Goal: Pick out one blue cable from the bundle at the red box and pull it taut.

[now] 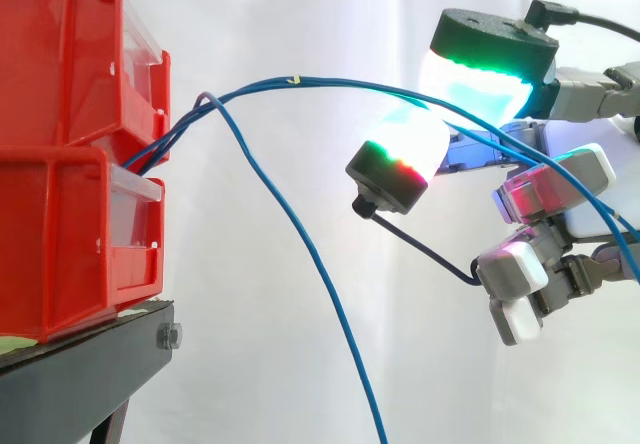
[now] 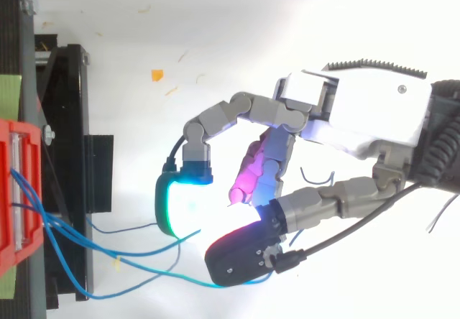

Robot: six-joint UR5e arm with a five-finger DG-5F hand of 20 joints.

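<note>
Blue and thin, the cable (image 1: 300, 80) leaves the gap between the stacked red bins (image 1: 60, 224) at the front edge of the black stand (image 1: 80, 379) and runs lengthwise toward the robot hand (image 2: 374, 111), roughly level but bowed upward, so we judge it slack. We see the robot hand curled round it, the line passing between two glowing pads (image 1: 480, 74), while a second strand (image 1: 330, 304) hangs down past the stand's edge. We take the grasp as made and the pull as not yet done: next calls for drawing straight away from the bins until the bow flattens.
</note>
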